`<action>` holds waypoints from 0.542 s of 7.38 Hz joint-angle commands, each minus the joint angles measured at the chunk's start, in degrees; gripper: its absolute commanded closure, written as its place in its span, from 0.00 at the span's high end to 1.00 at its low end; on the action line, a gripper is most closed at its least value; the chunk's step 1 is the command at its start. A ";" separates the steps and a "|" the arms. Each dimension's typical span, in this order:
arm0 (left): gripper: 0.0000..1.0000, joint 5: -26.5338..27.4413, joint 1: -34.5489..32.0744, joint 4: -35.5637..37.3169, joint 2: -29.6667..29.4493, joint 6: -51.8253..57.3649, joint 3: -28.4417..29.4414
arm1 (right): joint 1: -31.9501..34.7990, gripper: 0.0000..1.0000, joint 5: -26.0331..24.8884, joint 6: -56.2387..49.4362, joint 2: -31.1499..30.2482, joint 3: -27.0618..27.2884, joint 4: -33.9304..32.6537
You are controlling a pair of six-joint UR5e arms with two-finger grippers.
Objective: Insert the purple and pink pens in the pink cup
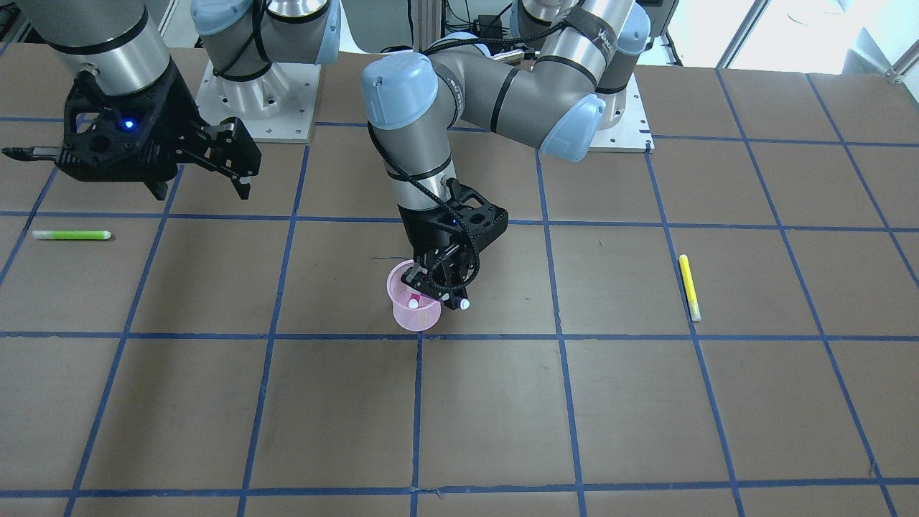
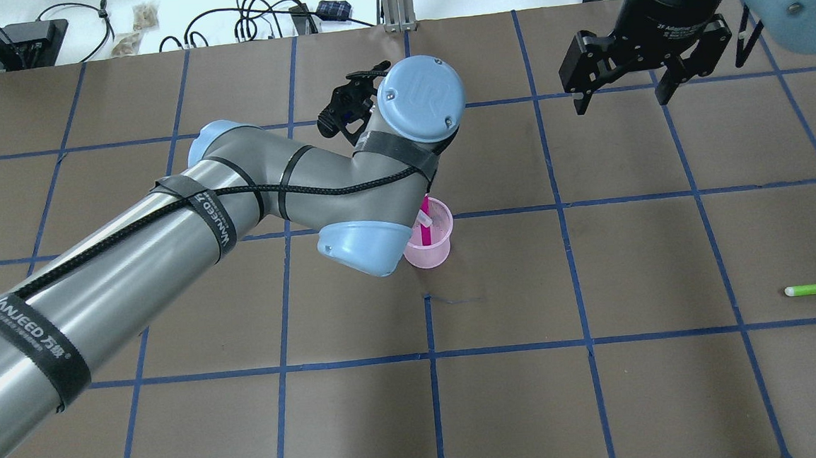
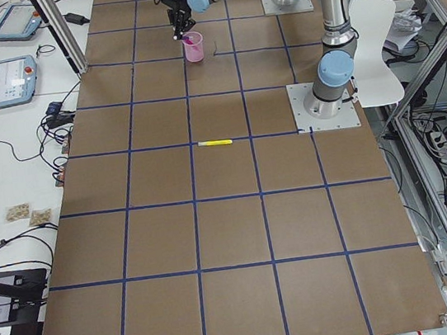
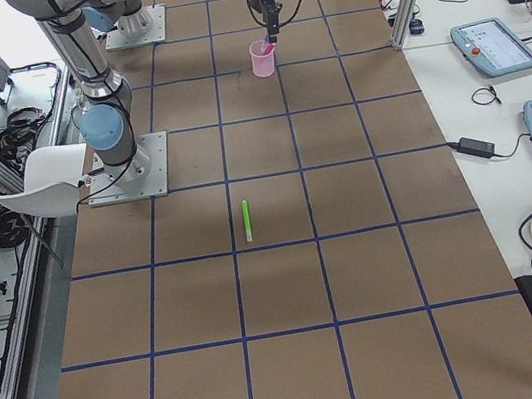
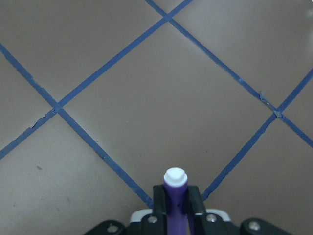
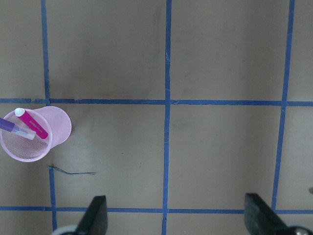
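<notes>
Left wrist-mounted: left claw (image 5: 176, 197) clamped on purple pen (image 5: 175, 208), white cap outward. Poised over cup (image 1: 415, 314) mid-counter (image 1: 502, 416), pen's lower end inside the rim beside pink pen (image 6: 35, 125). Right claw (image 2: 620, 99) spread wide, well apart, gripping nothing.

Matt brown, paper-like cover on the table (image 1: 646, 431), faintly scuffed, gridded with smoother blue tape (image 1: 646, 336) (frayed at a few crossings). Translucent pink plastic mesh for the cup (image 6: 61, 131), at nine o'clock in the right wrist view; inside it, glossy smooth plastic on the pink pen (image 6: 35, 126) and the white-capped purple pen (image 6: 7, 124). Matt black plastic on the left gripper (image 5: 175, 196) and right gripper (image 2: 620, 103). Satin grey metal along the left arm (image 2: 134, 274), with glossy pale-blue joint caps (image 2: 423, 99), a braided black cable (image 2: 335, 189) and black cloth straps (image 2: 209, 216).
</notes>
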 commanded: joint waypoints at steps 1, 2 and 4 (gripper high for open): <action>0.00 0.03 -1.34 0.03 -0.17 -1.84 -1.07 | 0.00 1.00 -0.20 0.03 -0.04 -0.01 0.00; 0.00 -0.05 -1.96 -0.06 -0.17 -2.72 -1.07 | 0.00 1.00 -0.20 0.03 -0.04 -0.01 0.00; 0.92 -0.14 -3.01 0.03 -0.17 -3.78 -1.07 | 0.00 1.00 -0.20 0.03 -0.04 -0.01 0.00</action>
